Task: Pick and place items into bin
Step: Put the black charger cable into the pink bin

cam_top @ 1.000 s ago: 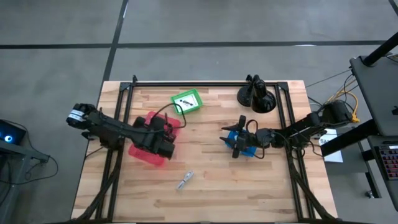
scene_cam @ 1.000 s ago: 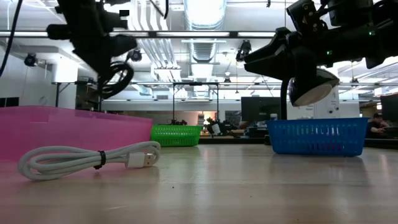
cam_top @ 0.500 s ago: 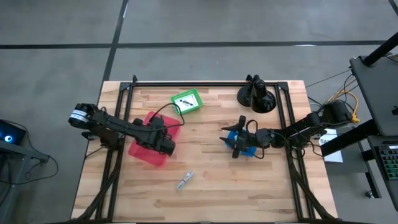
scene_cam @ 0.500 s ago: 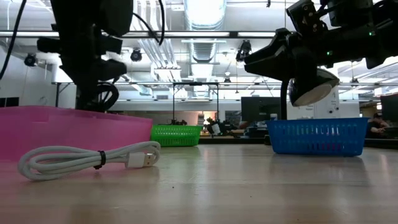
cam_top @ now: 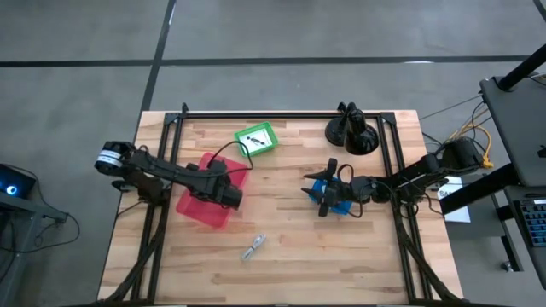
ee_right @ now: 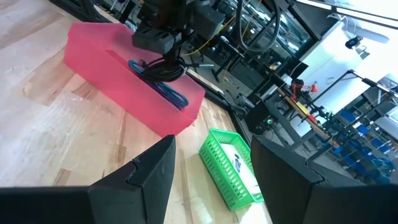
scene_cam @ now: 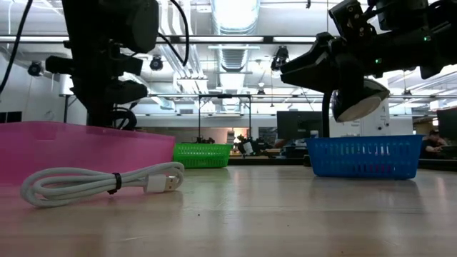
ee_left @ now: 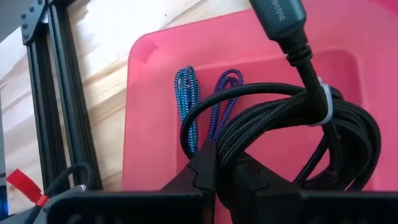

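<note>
While left claw (ee_left: 225,176) grips black coiled cable (ee_left: 298,140), pink bin (ee_left: 385,68) holds blue cords (ee_left: 186,99), right claw (ee_right: 211,171) released.

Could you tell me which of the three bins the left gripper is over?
The pink bin; the left gripper lowers a black coiled cable into it.

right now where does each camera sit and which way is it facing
High view: above the table, looking straight down; both arms show, left gripper over the pink bin, right gripper over the blue basket.
Low view: at table-top height, looking level across; arms enter from above, white cable nearest.
Left wrist view: looks down into the pink bin, own fingers gripping the black coiled cable.
Right wrist view: looks across the table past its open fingers.
Shared: right wrist and high views both show the green basket.
</note>
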Available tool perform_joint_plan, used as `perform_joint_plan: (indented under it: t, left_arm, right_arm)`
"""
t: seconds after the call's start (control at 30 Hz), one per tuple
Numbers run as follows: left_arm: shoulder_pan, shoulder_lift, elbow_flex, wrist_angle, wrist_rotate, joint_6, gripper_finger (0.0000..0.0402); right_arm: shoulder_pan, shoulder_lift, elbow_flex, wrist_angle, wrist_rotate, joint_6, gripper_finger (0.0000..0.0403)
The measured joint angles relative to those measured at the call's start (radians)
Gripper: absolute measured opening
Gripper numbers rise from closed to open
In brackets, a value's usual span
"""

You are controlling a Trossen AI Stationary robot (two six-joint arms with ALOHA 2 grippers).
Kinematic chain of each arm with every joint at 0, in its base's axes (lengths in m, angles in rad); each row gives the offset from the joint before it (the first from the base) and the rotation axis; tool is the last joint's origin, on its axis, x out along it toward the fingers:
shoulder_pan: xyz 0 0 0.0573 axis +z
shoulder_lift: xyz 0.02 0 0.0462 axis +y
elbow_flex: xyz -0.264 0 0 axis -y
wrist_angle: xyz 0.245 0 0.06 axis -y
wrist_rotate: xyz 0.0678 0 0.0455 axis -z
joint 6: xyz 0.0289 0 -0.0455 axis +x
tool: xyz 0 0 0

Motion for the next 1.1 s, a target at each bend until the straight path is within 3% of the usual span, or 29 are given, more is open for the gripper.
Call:
perform_joint_plan:
  t: [0.3, 0.43, 0.77, 0.93, 1.1]
  left_arm:
    - [0.071, 0.002, 0.0, 0.051, 0.029, 0.097, 0.0]
    - [0.113, 0.003, 0.0, 0.075, 0.095, 0.16, 0.0]
    - [0.18, 0.003, 0.0, 0.079, 0.104, 0.196, 0.0]
    - [0.208, 0.012, 0.0, 0.118, 0.21, 0.261, 0.0]
    - [0.229, 0.035, -0.001, 0.156, 0.238, 0.313, 0.0]
  right_arm:
    - [-0.001, 0.0, 0.0, 0.0, 0.0, 0.0, 0.0196]
    - [-0.001, 0.0, 0.0, 0.0, 0.0, 0.0, 0.0196]
    - [0.0, 0.0, 0.0, 0.0, 0.0, 0.0, 0.0196]
    - [0.0, 0.0, 0.0, 0.0, 0.0, 0.0, 0.0196]
    - [0.0, 0.0, 0.0, -0.001, 0.0, -0.001, 0.0196]
